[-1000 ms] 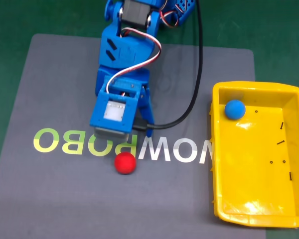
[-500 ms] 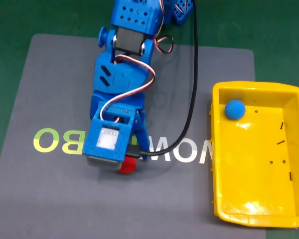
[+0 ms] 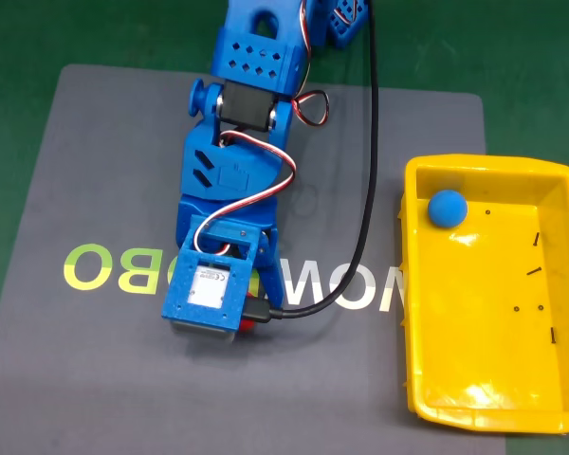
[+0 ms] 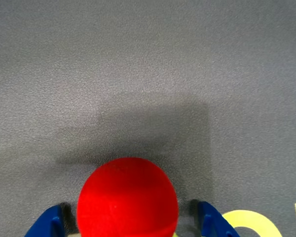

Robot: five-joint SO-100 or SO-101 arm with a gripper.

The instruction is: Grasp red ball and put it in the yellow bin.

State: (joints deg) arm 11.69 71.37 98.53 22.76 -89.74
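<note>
While bent low, fingers (image 4: 52, 224) flank the red ball (image 4: 127, 200).

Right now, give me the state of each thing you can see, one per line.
red ball: on the mat, between the fingertips, not lifted
gripper: open, straddling the red ball
yellow bin: upright, holding the blue ball
blue ball: at rest in the bin's corner
gray mat: flat

From the fixed view the arm (image 3: 229, 223) covers nearly all of the red ball (image 3: 254, 326) — just a sliver peeks out. In the wrist view the ball's underside and both fingers (image 4: 50, 223) run off the bottom edge.
</note>
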